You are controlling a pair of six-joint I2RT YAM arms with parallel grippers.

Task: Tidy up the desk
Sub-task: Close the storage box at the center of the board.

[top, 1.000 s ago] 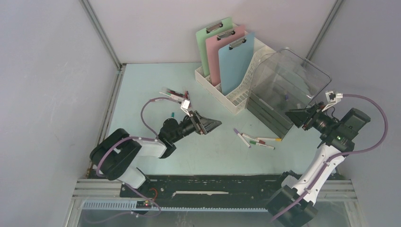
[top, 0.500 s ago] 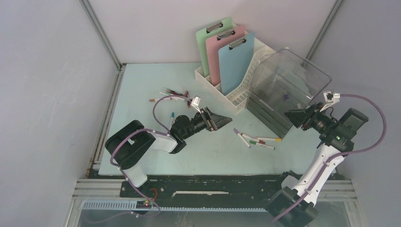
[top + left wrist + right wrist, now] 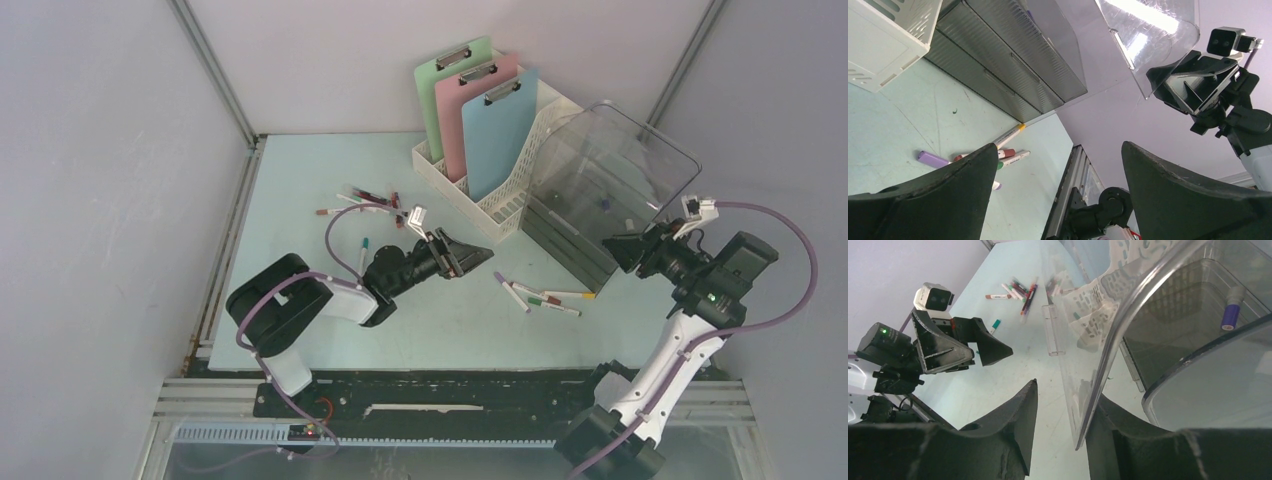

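Currently propping lid in half-closed right gripper, clamp unclear; left gripper gaping empty near markers. Risking lid slipping, slamming onto box.

The desk is pale mint-blue. The white slotted rack holds a green clipboard, a pink clipboard and a blue clipboard. Beside the rack, ribbed grey drawers sit under a clear lid.
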